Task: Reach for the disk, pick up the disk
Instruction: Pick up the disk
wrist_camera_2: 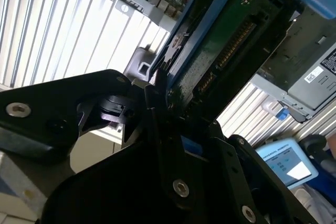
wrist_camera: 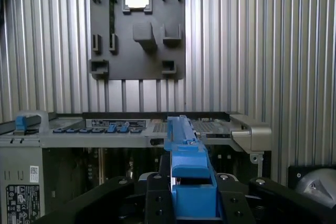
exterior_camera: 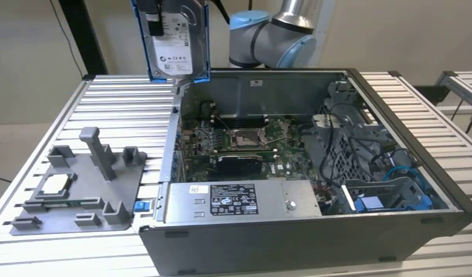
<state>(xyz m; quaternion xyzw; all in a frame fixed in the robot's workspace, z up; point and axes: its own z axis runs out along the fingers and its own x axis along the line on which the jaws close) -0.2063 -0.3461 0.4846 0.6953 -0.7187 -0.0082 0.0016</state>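
The disk (exterior_camera: 176,40), a silver-grey drive with a white label in a blue carrier, hangs upright in the air above the back left corner of the open computer case (exterior_camera: 298,242). My gripper (wrist_camera: 191,187) is shut on the disk's edge; in the first wrist view the blue carrier (wrist_camera: 185,150) stands edge-on between the black fingers (wrist_camera: 157,192). In the second wrist view the disk's green circuit-board side (wrist_camera_2: 226,40) rises out of the gripper (wrist_camera_2: 163,93). In the exterior view one dark finger (exterior_camera: 151,14) shows at the disk's upper edge.
The case lies open on a slatted metal table (exterior_camera: 120,104), with its motherboard (exterior_camera: 244,141) and power supply (exterior_camera: 236,199) exposed. A grey fixture plate (exterior_camera: 82,184) holding a small silver chip (exterior_camera: 55,183) lies at the exterior view's left. The arm's base (exterior_camera: 270,40) stands behind the case.
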